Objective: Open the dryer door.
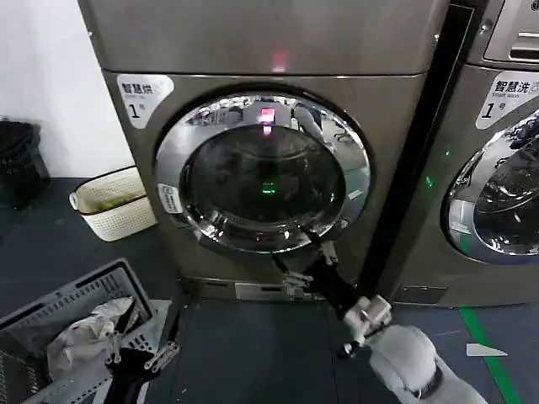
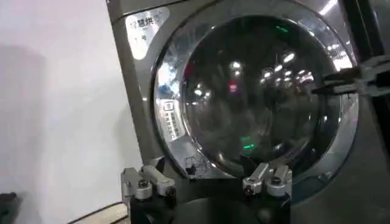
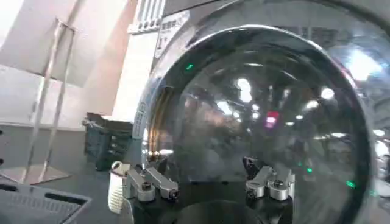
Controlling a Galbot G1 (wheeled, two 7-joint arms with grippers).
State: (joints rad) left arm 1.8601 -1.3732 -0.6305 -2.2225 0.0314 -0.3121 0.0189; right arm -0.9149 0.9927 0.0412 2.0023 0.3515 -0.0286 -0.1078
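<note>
Right gripper (image 1: 296, 255) up at about five o'clock on the chrome rim of the dryer door (image 1: 263, 172), fingers spread and holding nothing — rigid, hinged, slick metal and breakable glass, so hooking the rim edge looks safest; left gripper (image 1: 141, 364) parked low, open.

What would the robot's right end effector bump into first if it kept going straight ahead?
Most likely the dryer door. The right end effector, open, points at the door's lower chrome rim, with dark glass just beyond. How close it already is cannot be judged.
</note>
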